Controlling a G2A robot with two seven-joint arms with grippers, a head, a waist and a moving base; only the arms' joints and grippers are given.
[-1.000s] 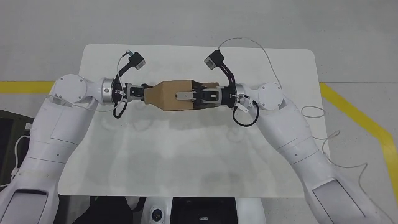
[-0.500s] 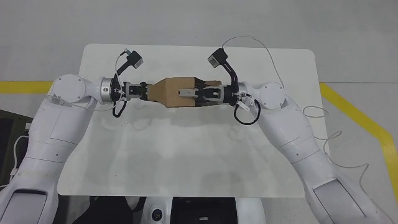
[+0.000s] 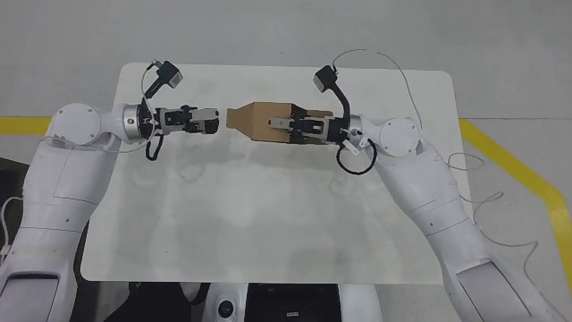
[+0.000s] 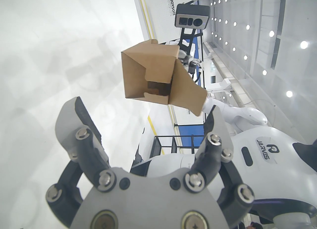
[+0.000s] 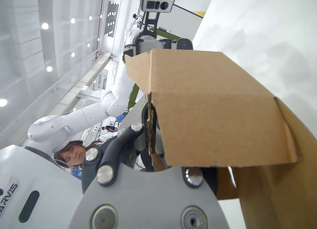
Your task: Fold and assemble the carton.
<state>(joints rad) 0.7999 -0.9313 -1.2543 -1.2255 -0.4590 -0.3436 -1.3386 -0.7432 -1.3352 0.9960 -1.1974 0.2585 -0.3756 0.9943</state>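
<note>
Carton [image 3: 261,120] in air over worktop [image 3: 268,224], toward 12 o'clock from worktop centre, long axis 9-to-3. Right tool [image 3: 288,126] at carton's 3 o'clock end, clamped on carton wall, one finger lying on top face. Left tool [image 3: 211,122] at carton's 9 o'clock, near but apart; fingers [image 4: 81,116] spread wide, nothing between them. Carton end facing left tool: flaps partly folded in, dark gap between them, one flap sticking outward, unclosed.
</note>
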